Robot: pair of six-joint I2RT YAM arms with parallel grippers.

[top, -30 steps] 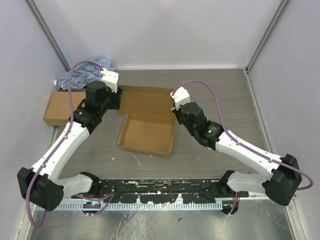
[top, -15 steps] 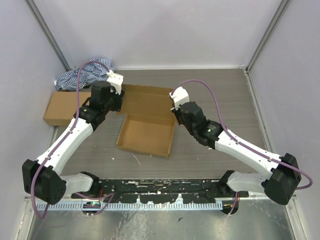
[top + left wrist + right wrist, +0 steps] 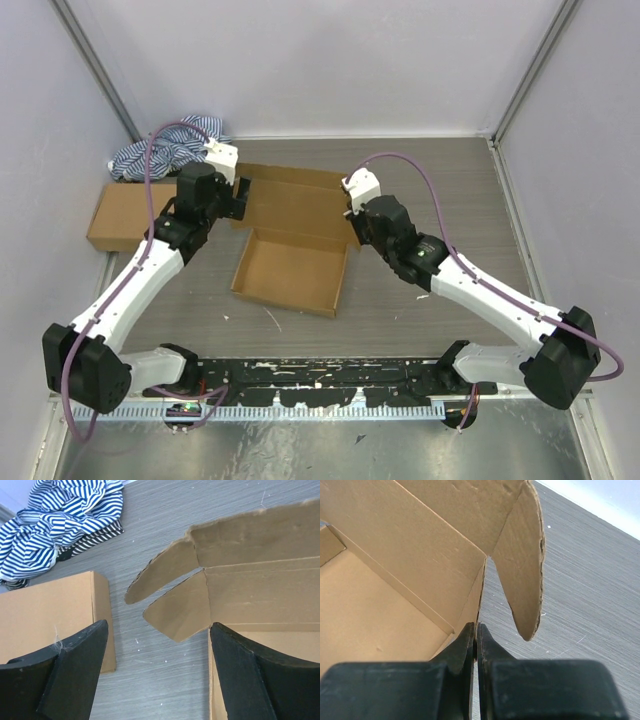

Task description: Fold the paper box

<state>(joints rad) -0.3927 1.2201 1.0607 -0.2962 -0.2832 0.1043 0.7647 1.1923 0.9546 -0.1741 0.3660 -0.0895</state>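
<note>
The paper box [image 3: 395,555] runs off the right wrist camera's frame (left and top)

The table [image 3: 450,190] has a grey wood-grain top, with a few white flecks [image 3: 270,318] near its front. Plain pale lilac-grey walls close it in: a back wall [image 3: 320,60], a left wall [image 3: 40,150] and a right wall [image 3: 590,150]. Grey metal posts [image 3: 92,65] run up the two back corners. A scuffed black rail [image 3: 320,375] lines the near edge, with bare sheet metal [image 3: 330,450] below it. The light is soft and even.
</note>
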